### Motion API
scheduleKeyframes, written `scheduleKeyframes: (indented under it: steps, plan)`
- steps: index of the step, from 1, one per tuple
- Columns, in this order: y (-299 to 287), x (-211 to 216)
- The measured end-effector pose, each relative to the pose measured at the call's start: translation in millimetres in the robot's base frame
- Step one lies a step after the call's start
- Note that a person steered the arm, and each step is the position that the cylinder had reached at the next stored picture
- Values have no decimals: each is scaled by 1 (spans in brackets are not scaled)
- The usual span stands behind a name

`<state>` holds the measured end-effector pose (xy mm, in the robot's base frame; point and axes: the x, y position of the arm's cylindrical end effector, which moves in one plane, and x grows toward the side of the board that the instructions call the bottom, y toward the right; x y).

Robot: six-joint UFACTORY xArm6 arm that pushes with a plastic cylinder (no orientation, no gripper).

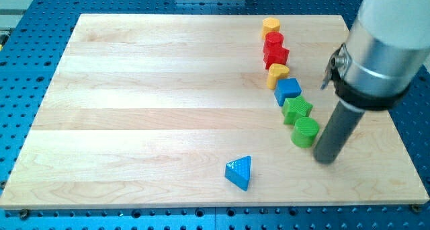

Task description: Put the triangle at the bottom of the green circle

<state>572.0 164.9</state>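
Note:
A blue triangle [240, 172] lies near the view's bottom, a little right of centre. A green circle [306, 131] stands up and to the right of it, at the lower end of a column of blocks. My tip [326, 158] rests on the board just right of and slightly below the green circle, apart from it. The triangle is well to the left of my tip.
Above the green circle the column runs upward: a green star [296, 109], a blue cube [287, 90], a yellow block [277, 74], a red star [275, 55], a red block [273, 40], a yellow hexagon [271, 25]. The board's right edge [393, 129] is well to the right of my tip.

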Motion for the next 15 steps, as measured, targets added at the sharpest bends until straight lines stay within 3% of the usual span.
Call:
scheduleKeyframes:
  steps: [1, 3, 5, 6, 7, 9, 10, 12, 14, 15]
  plan:
    - [-12, 15]
    - [-48, -37]
    - [-182, -32]
    - [-229, 21]
    - [-204, 46]
    - [-77, 12]
    - [-54, -10]
    - [-68, 10]
    - [-105, -41]
    - [-85, -43]
